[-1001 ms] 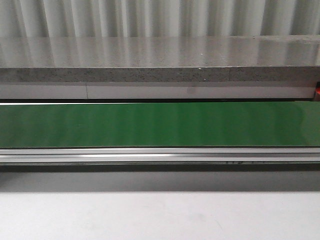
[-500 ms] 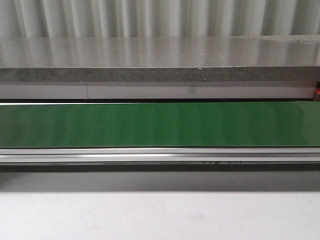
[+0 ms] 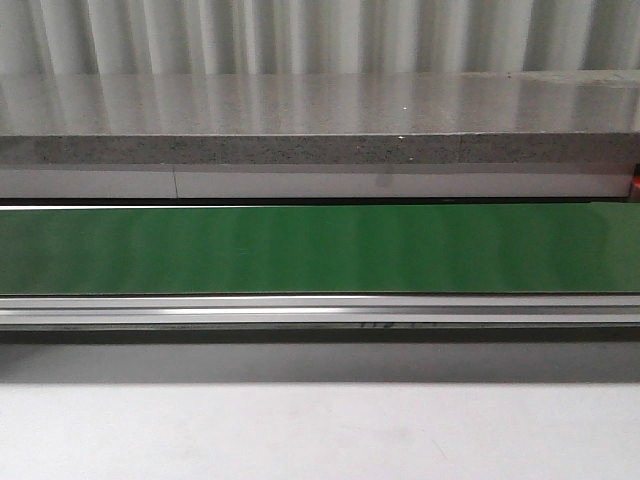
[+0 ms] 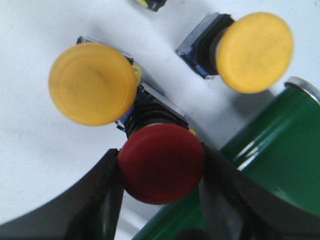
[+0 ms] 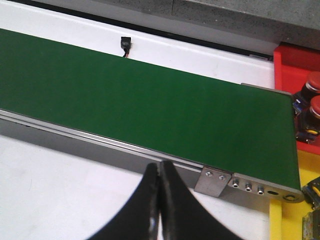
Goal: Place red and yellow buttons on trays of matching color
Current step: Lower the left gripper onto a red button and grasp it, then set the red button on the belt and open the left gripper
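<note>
Fingers of the left gripper (image 4: 161,172) pinch the red button (image 4: 161,162) off the white bench beside the belt's (image 4: 280,150) end, ready for conveying; the right gripper (image 5: 159,200) waits pressed together near the red tray (image 5: 295,62).

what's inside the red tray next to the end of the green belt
In the right wrist view, the red tray holds two red buttons, one beside the other, at the picture's edge. The rest of the tray runs out of frame, so anything more in it cannot be seen.
</note>
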### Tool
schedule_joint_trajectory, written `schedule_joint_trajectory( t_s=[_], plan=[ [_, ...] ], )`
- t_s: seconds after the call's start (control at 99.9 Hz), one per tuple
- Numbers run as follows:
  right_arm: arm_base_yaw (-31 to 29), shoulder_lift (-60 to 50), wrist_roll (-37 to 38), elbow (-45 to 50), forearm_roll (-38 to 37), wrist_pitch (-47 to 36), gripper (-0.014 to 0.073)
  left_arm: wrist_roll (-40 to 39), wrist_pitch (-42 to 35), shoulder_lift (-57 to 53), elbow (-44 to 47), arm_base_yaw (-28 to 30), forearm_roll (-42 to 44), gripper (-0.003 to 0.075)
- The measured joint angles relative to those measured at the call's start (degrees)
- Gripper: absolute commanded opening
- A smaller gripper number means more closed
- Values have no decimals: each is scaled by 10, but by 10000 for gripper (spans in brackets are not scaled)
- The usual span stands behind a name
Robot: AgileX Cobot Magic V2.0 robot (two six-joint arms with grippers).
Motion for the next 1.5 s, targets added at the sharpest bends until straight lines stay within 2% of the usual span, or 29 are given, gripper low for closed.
schedule_joint_trajectory(
  t_s=[0.32, 0.5, 0.831, 1.121, 1.211, 1.311, 1.381, 1.501],
  plan=[
    [0, 0, 0, 0, 0, 0, -66, 61, 49, -103, 0, -1, 36, 158],
    [0, 0, 0, 0, 0, 0, -66, 75, 79, -133, 0, -25, 39, 158],
    [0, 0, 0, 0, 0, 0, -66, 89, 88, -134, 0, -109, 39, 158],
    [0, 0, 0, 0, 0, 0, -66, 89, 85, -92, 0, -118, 34, 165],
    [0, 0, 0, 0, 0, 0, -66, 90, 85, -89, 0, -118, 33, 251],
    [0, 0, 0, 0, 0, 0, -66, 90, 84, -88, 0, -118, 31, 460],
    [0, 0, 0, 0, 0, 0, -66, 90, 82, -88, 0, -118, 27, 566],
    [0, 0, 0, 0, 0, 0, -66, 90, 72, -88, 0, -118, 21, 586]
  ],
)
